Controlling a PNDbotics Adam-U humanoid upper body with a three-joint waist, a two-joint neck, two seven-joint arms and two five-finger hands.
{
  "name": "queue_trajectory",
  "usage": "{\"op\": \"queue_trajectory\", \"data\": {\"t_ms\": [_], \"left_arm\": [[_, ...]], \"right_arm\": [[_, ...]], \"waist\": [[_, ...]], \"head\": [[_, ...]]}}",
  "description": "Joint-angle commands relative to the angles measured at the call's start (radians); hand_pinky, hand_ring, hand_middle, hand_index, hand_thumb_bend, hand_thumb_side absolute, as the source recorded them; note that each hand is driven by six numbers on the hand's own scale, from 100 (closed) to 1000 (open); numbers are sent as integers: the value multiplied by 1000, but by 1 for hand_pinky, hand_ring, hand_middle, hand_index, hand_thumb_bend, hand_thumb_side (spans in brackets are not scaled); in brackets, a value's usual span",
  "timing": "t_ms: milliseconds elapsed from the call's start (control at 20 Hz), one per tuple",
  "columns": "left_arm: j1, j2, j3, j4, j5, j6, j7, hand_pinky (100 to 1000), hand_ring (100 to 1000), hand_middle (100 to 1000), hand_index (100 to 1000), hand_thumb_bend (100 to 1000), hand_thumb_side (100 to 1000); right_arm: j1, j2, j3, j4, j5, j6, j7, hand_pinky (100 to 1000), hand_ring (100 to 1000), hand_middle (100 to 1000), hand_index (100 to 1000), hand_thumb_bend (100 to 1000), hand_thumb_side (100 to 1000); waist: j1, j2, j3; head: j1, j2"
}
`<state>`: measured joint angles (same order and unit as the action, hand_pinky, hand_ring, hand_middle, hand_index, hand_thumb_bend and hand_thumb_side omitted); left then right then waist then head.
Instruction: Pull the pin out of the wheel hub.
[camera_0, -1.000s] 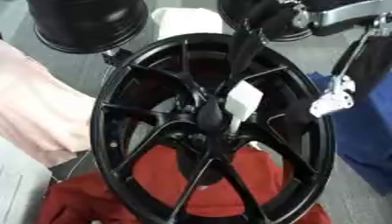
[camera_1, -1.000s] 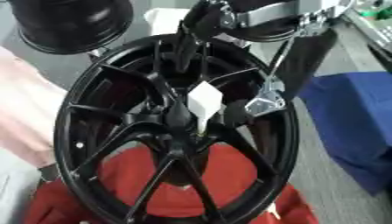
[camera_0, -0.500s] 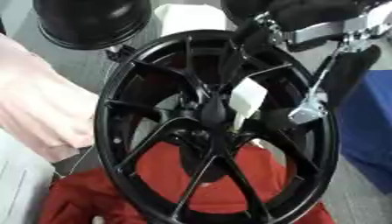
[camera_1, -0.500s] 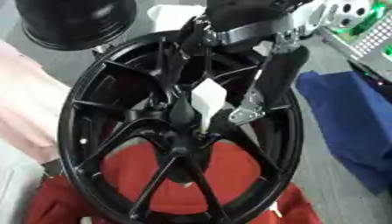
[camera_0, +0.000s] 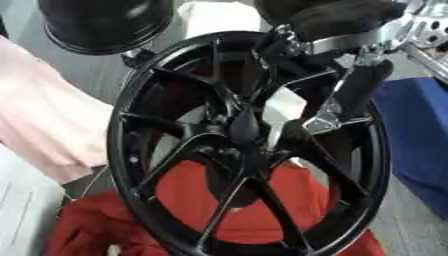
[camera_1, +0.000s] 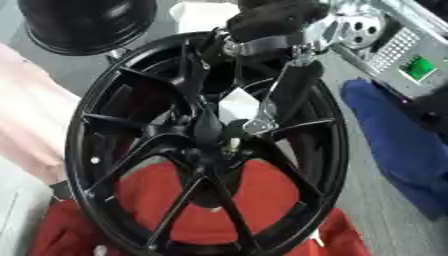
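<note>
Pin first: we take the pale whitish block (camera_0: 283, 108) at the centre of the black multi-spoke alloy wheel hub (camera_0: 248, 145) to be the pin, though we cannot make out its shape beyond a light, boxy piece. It sits just above and to the right of the hub's middle, between two spokes, and its long axis seems to run from lower left to upper right, tilted toward the upper rim; we cannot tell how far it is seated.

We see the wheel hub standing nearly upright on its rim, its open face toward us, with a red cloth (camera_0: 262, 210) behind and below the lower spokes.

Our right hand (camera_1: 278, 102) comes down from the upper right, black with silver joints, its forearm crossing the top of the rim. Its fingers (camera_1: 294, 92) hang down just beside the pale block, right of it; we cannot tell whether they are closed on it or merely near.

A pink sleeve (camera_0: 44, 120) lies against the wheel's left rim.
</note>
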<state>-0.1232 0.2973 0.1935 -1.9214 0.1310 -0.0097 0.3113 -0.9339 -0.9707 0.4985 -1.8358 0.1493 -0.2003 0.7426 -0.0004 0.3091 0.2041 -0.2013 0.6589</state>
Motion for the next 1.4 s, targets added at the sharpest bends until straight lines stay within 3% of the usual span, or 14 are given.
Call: {"op": "queue_trajectory", "data": {"t_ms": [50,300,650,1200,1400], "left_arm": [[-4,11,1,-11,-2,-1,-3,718,670,632,693,589,650],[-3,9,2,-10,-1,-1,-3,719,671,633,693,587,651],[-2,7,2,-8,-1,1,-8,720,671,634,694,586,654],[-2,1,1,-8,-2,4,-14,722,671,634,694,582,656],[-2,-1,1,-7,-2,5,-15,722,671,633,694,580,657]], "right_arm": [[-15,-9,-2,23,12,-10,13,887,853,768,801,377,444],[-12,-8,-1,58,8,-42,58,890,855,770,808,390,445],[-14,-1,-30,112,-50,-75,120,898,865,780,825,477,427],[-19,22,-27,185,-27,-97,104,892,852,734,762,410,272],[-17,26,-19,188,-47,-94,114,888,828,644,688,357,198]], "waist": [[4,-12,1],[3,-10,2],[3,-9,0],[1,-5,4],[1,-5,5]], "head": [[2,-1],[5,0],[9,-2],[17,-7],[17,-7]]}}
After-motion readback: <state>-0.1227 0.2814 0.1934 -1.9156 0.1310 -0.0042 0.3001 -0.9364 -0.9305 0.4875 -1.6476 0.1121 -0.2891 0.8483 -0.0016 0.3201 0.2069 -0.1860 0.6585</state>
